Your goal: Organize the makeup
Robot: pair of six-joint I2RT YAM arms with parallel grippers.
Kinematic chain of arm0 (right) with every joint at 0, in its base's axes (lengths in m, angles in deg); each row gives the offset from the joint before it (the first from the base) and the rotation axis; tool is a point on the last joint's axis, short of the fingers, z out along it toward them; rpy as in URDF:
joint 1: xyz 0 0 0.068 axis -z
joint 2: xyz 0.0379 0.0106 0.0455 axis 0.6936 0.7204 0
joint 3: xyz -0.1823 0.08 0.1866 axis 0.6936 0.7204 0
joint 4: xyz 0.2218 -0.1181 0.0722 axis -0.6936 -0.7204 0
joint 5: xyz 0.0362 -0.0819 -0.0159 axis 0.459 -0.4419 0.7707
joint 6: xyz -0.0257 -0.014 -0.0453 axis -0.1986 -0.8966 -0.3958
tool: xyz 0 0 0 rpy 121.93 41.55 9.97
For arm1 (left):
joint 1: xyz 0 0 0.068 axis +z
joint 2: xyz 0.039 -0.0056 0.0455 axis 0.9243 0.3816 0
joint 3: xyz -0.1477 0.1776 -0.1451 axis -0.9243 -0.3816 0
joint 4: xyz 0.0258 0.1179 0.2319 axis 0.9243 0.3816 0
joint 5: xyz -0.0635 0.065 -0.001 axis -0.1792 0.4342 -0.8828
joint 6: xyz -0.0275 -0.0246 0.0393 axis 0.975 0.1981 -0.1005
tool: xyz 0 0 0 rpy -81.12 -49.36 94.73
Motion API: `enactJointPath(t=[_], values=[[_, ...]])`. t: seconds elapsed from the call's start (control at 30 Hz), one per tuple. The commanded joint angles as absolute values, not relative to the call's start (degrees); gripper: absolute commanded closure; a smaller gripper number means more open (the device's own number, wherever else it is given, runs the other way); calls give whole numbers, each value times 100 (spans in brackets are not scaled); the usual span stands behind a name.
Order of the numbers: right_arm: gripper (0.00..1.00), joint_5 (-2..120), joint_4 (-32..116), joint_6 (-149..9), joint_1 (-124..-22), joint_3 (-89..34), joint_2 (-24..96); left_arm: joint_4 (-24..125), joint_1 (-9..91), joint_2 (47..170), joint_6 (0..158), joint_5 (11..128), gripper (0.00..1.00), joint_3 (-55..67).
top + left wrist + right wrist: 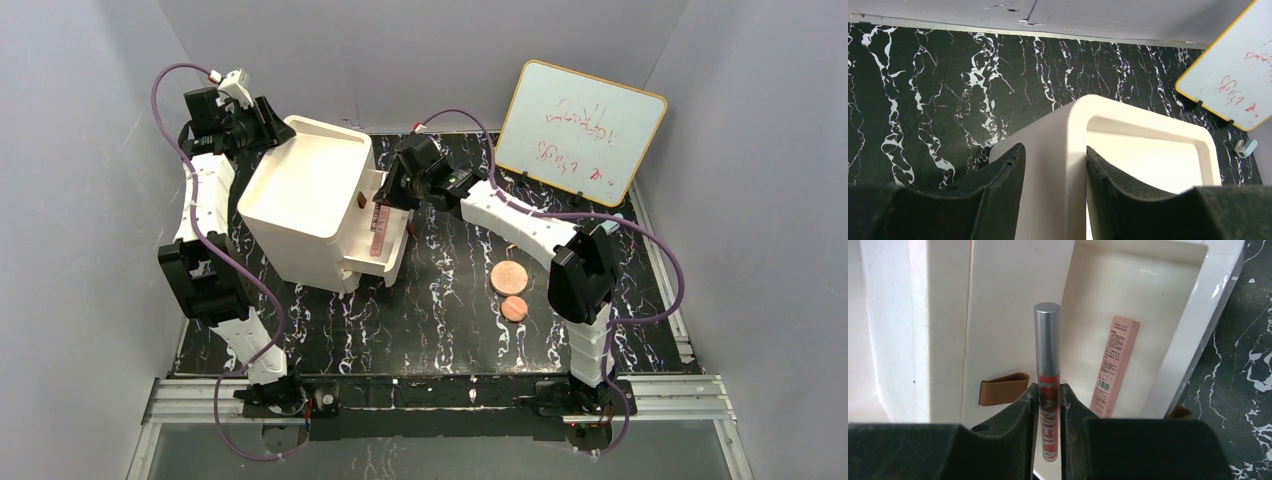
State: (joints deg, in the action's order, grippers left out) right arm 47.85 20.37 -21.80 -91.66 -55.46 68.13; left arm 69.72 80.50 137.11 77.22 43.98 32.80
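Right wrist view: right claw (1049,396) grasps the lip-gloss tube (1047,340), silver cap protruding past it.

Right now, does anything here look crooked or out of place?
The white box sits skewed to the table's edges, its drawer pulled open. A larger disc and a smaller disc lie loose on the table.

White drawer unit (1013,315): smooth, glossy plastic. Lip gloss tube (1047,355): matt silver, metal-look cap over a clear, shiny body; pink carton (1114,365): matt printed card. Table (923,90): black, white-veined marble-look surface, low sheen, faintly scratched.
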Motion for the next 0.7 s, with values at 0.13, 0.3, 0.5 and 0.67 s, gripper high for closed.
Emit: enactJointPath(t=[0.13,0.3,0.5,0.67], values=[[40,5035,2195,-2220,-9181,-5895,6897,7432,7943,13816,7673,4319,56,3257],[25,5124,2243,-2327,-9177,-6032,6906,7432,7946,13805,7673,4310,56,3257],[21,4485,2204,-2752,-9014,-6075,6406,7435,7948,13793,7665,4310,56,3252],[12,3778,2207,-2974,-8519,-5597,5559,7431,7944,13799,7663,4321,56,3245]])
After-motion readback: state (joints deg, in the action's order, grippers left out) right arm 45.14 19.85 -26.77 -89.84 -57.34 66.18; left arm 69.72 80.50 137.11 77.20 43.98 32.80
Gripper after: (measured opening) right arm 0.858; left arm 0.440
